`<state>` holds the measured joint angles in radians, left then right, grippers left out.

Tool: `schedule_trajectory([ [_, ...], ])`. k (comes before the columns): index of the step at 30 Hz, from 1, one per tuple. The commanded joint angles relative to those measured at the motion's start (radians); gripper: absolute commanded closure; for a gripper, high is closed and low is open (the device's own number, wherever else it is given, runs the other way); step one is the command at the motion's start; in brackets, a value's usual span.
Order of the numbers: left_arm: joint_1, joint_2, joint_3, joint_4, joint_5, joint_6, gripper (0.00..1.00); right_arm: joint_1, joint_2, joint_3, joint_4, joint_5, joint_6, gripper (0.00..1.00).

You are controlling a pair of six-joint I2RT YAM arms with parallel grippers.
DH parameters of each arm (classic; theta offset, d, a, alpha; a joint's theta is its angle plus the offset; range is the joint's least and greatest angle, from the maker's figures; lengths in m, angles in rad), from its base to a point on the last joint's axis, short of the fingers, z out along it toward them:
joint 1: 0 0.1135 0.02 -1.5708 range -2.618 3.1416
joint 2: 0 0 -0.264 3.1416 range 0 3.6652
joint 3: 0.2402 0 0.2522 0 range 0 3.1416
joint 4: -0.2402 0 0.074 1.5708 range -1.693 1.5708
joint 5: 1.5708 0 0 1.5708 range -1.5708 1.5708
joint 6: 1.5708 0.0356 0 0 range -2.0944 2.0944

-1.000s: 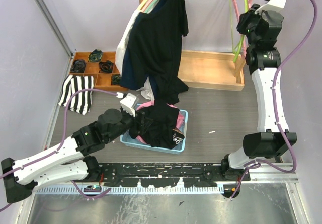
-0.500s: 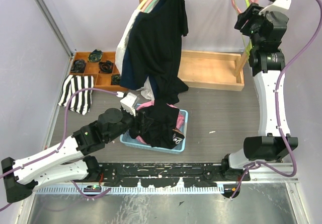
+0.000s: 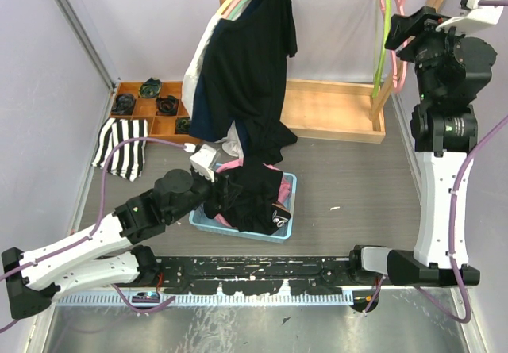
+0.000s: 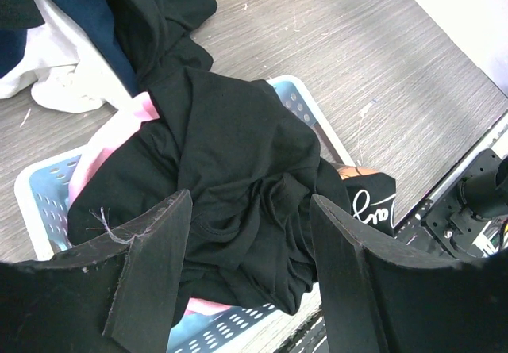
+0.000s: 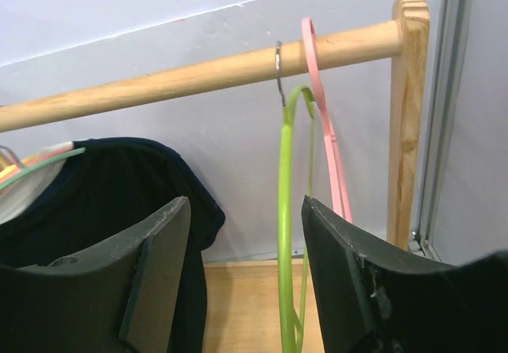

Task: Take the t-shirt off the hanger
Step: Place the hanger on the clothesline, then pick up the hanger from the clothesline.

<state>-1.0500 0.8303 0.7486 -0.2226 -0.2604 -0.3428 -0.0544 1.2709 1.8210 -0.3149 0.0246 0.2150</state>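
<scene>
A black t-shirt (image 3: pixel 250 75) hangs on a hanger (image 3: pixel 238 0) at the left of the wooden rail (image 5: pixel 159 83), over other garments. Another black t-shirt (image 4: pixel 230 163) lies bunched in the blue basket (image 3: pixel 287 222). My left gripper (image 4: pixel 250 210) hovers open just above that bunch, holding nothing. My right gripper (image 5: pixel 244 210) is up at the rail's right end, open. An empty green hanger (image 5: pixel 284 210) hangs on the rail in line with the gap between the fingers, touching neither. An empty pink hanger (image 5: pixel 327 147) hangs beside it.
White and navy garments (image 3: pixel 198 67) hang behind the black shirt. A wooden base tray (image 3: pixel 333 111) lies under the rail, with its end post (image 5: pixel 406 115) at the right. A compartment box (image 3: pixel 151 103) and a striped cloth (image 3: pixel 121 147) sit at the left.
My right gripper has opened, let go of the green hanger and drawn back to the right and up; the hanger now hangs on the rail. The left arm has not moved.
</scene>
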Motion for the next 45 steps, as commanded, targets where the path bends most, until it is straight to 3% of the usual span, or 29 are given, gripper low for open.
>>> schedule_trajectory([
  [1,-0.003,0.006,0.054,0.019,-0.016,0.013,0.32,-0.002,-0.034,-0.002,0.037,-0.102,0.027,0.36],
  [8,-0.004,0.008,0.060,0.017,-0.027,-0.003,0.32,0.048,-0.026,-0.039,0.083,-0.206,0.089,0.36],
  [18,-0.003,-0.008,0.055,0.000,-0.038,-0.016,0.32,0.322,0.032,-0.038,0.085,-0.057,0.010,0.35],
  [30,-0.002,-0.013,0.047,0.004,-0.054,-0.018,0.29,0.424,0.073,-0.046,0.081,0.008,-0.022,0.34],
  [36,-0.003,-0.019,0.046,0.009,-0.077,-0.014,0.25,0.581,0.181,0.030,0.078,0.091,-0.038,0.33],
  [45,-0.003,-0.074,0.018,-0.005,-0.086,-0.021,0.25,0.722,0.319,0.117,0.181,0.120,0.039,0.33],
])
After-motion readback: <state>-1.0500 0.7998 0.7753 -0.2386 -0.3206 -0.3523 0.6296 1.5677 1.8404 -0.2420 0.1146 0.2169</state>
